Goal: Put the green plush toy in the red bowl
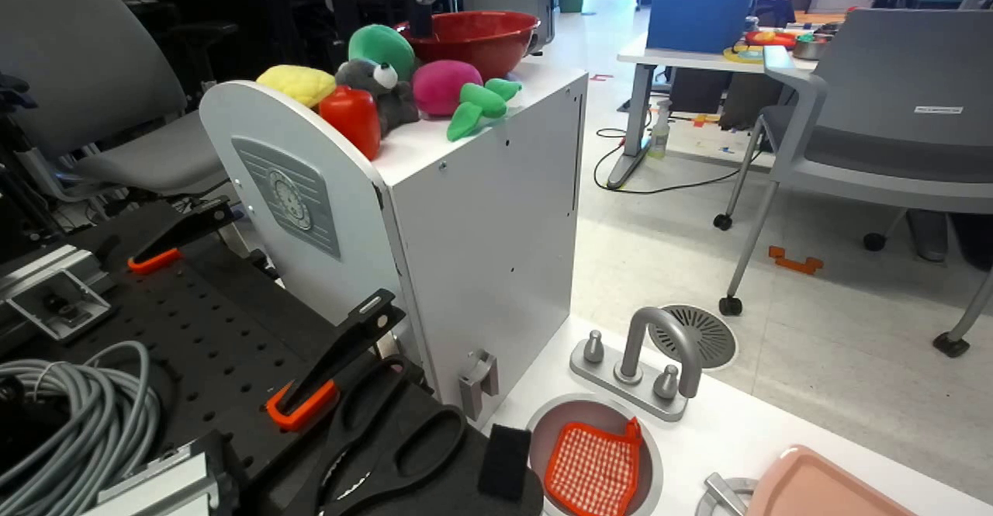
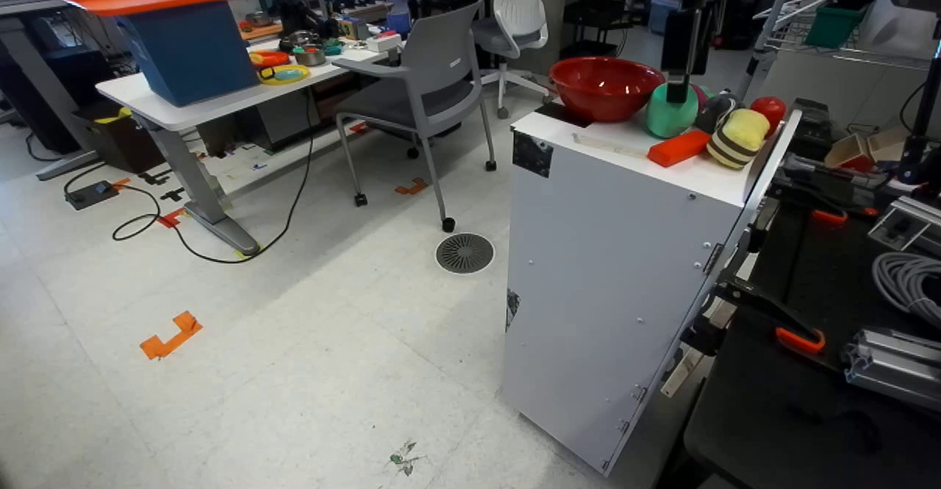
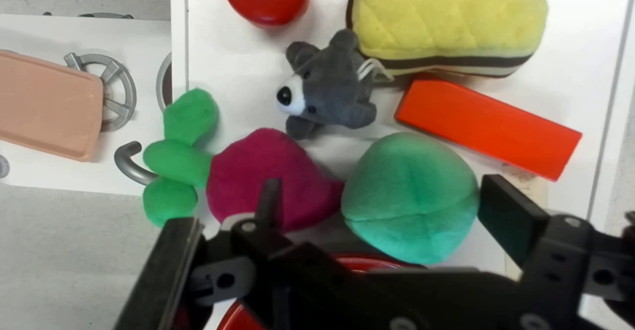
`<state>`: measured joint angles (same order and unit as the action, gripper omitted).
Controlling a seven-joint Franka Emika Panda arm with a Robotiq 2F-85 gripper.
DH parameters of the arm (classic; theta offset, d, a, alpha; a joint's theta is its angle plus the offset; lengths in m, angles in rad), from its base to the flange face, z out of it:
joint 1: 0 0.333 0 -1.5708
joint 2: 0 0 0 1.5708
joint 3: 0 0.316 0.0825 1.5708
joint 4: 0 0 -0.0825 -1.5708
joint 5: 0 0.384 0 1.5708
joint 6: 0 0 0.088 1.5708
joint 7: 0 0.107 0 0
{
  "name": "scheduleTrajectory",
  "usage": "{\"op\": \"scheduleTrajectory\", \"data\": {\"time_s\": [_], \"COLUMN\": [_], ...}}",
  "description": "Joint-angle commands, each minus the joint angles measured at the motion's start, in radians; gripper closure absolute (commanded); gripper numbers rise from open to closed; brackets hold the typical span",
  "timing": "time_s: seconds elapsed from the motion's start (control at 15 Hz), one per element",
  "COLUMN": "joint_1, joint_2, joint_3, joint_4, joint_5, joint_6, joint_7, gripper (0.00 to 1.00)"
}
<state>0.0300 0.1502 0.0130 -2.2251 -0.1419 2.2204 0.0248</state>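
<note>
Green plush toy [image 3: 412, 198], plump and rounded, bluish-green with fine crossing seams, the nearby hand [image 3: 381, 196] wide.

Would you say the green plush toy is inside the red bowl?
No, the green plush toy rests on the white cabinet top beside the red bowl.

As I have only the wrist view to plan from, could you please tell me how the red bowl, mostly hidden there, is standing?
Observer: The red bowl stands open side up on the white cabinet in both exterior views.
Operator: How low does the gripper reach by the green plush toy?
Observer: In an exterior view, one fingertip shows in front of the toy's upper part.
Operator: And what lies in the sink?
Observer: A red checked potholder, seen in an exterior view.
</note>
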Motion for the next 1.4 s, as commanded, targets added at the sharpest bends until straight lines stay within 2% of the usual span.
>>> {"op": "scheduleTrajectory", "data": {"time_s": [0.0, 0.07, 0.2, 0.27, 0.6, 0.87, 1.33], "joint_1": [-0.006, -0.007, -0.007, -0.008, -0.009, -0.011, -0.010], "joint_2": [0.004, 0.005, 0.006, 0.006, 0.007, 0.008, -0.003], "joint_3": [0.000, 0.000, 0.000, 0.000, 0.001, 0.002, 0.004], "joint_4": [0.010, 0.011, 0.011, 0.011, 0.012, 0.013, 0.005], "joint_5": [0.008, 0.011, 0.013, 0.014, 0.021, 0.026, 0.030], "joint_6": [0.005, 0.004, 0.004, 0.004, 0.002, 0.001, 0.004], "joint_7": [-0.034, -0.039, -0.048, -0.053, -0.075, -0.094, -0.123], "gripper": [0.00, 0.01, 0.19, 0.35, 0.73, 0.99, 0.97]}}
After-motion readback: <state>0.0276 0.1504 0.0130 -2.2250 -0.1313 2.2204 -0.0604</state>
